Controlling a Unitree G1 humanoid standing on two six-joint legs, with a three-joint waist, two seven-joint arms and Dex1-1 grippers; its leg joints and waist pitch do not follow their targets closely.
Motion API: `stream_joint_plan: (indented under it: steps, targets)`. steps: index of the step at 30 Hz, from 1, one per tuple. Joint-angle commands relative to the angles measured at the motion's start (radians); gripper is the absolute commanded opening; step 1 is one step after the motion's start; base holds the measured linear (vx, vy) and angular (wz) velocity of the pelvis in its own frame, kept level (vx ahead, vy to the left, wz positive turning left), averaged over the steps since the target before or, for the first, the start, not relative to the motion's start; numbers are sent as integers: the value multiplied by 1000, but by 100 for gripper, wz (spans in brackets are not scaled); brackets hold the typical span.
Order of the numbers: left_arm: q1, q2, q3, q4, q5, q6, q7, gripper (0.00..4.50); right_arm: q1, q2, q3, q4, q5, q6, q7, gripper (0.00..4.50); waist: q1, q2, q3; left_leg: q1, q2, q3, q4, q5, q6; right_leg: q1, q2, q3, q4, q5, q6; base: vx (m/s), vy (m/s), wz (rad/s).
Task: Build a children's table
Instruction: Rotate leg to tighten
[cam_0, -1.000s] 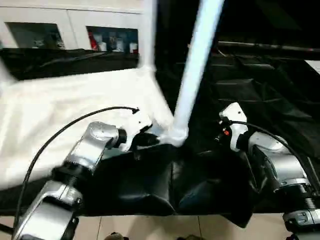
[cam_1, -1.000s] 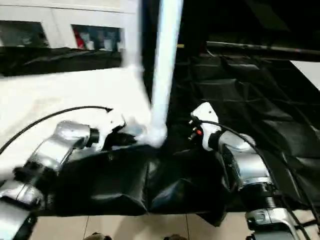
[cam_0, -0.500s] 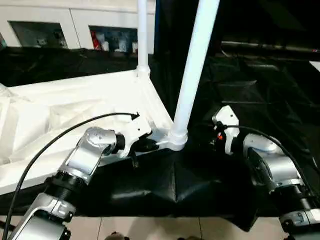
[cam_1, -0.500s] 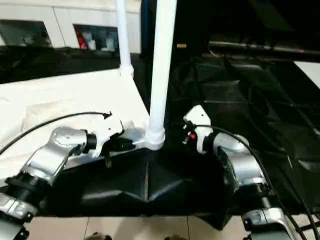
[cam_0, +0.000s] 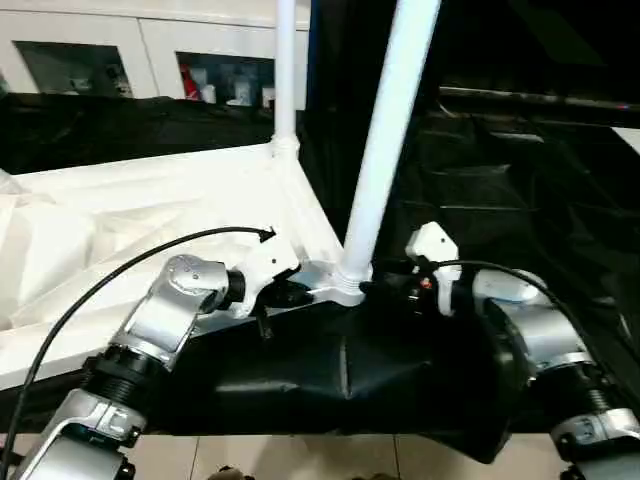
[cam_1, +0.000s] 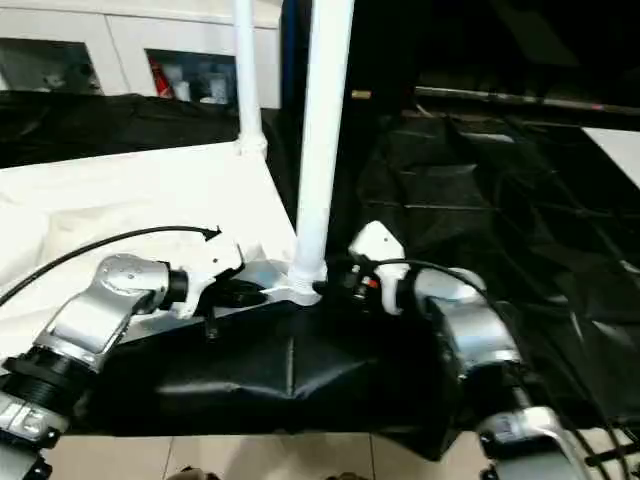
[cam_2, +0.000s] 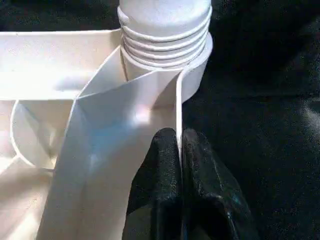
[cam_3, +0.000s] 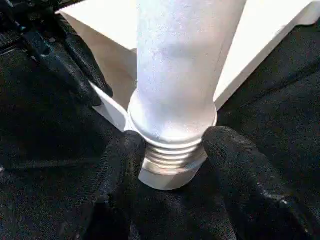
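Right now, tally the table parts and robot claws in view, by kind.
Table tops: 1, the white top, underside up.
Legs standing in corner sockets: 2, the near leg and the far leg.
Claws: 2, the left claw pinching the top's rim, the right claw straddling the near leg's threaded base.
Total: 5.

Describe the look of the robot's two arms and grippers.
Both forearms are smooth silver metal cylinders with black joint rings. The left gripper and right gripper each have a white housing and two rounded black fingers. A thin black cable arcs over each arm to its housing. A small red mark shows on the right housing.
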Motion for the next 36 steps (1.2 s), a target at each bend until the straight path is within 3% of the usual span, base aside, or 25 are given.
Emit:
stream_joint_plan:
  steps: [1,7,12,16,20,30,36]
  targets:
    - [25,-15,-60,-4,-4,8,-41,0,-25,19,22,11,-4,-6,-15,234,10,-1,-65,9,30,-21,-64,-242,22,46,-70,48,-83,-300,-180,0,0,0]
    - [26,-9,-58,-4,-7,-1,-54,0,-30,33,26,41,-8,-33,13,234,7,-1,-64,9,30,-20,-64,-240,27,43,-70,48,-83,-291,-185,0,0,0]
    - [23,-9,-61,0,-2,-5,-48,0,-37,42,7,63,12,-18,16,279,5,-6,-63,11,31,-21,-64,-244,30,42,-69,49,-84,-308,-182,0,0,0]
    - [18,-12,-60,5,-2,-8,-45,0,-40,43,8,68,0,-40,8,321,7,-5,-64,12,32,-19,-64,-221,32,41,-69,49,-80,-266,-190,0,0,0]
    - [21,-7,-60,3,0,-12,-45,0,-42,48,7,66,-1,-47,12,321,10,-5,-61,12,32,-17,-65,-212,38,41,-67,50,-78,-231,-202,0,0,0]
    - [29,-2,-63,-7,0,-15,-56,0,-34,62,3,62,12,-51,20,321,9,-3,-56,12,33,-19,-69,-232,30,41,-68,50,-81,-262,-193,0,0,0]
    - [26,-8,-62,-1,2,-21,-52,0,-41,64,-2,60,20,-36,29,384,10,-3,-56,14,33,-19,-70,-238,28,39,-68,50,-83,-265,-192,0,0,0]
